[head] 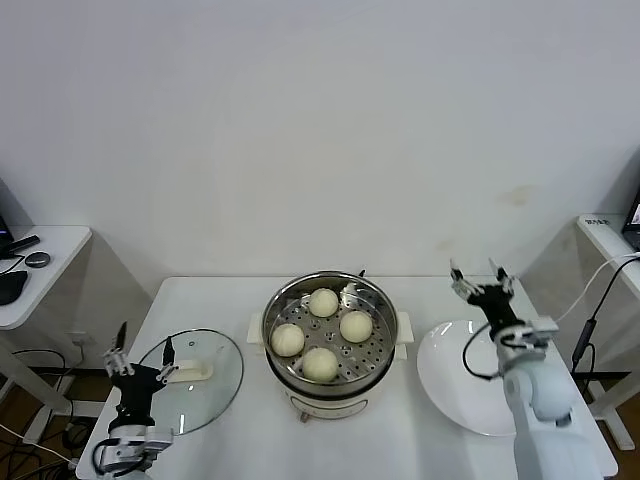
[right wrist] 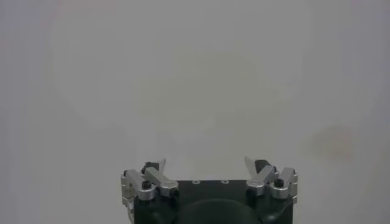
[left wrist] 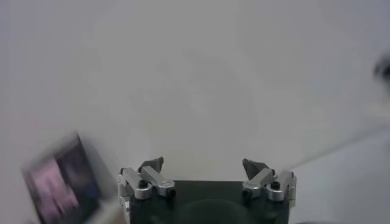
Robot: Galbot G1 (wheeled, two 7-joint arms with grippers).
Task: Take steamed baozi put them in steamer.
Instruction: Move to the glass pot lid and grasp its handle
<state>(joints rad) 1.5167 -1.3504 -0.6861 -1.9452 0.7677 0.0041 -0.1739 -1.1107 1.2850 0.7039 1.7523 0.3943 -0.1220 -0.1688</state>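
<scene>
All four small round cream-white dough baozi are seen seated in the round shiny stainless-steel steamer, the flat white plate is left bare, and both the left claw and the right claw are held wide and empty, so the task is judged done.

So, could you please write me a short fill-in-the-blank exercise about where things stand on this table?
1. The steamer holds ____ baozi.
2. The white plate on the robot's right holds ____ baozi.
3. The glass lid lies on the table on the steamer's ____ side.
4. The left gripper and right gripper are both ____ and hold nothing.

Missing words: four; no; left; open
</scene>
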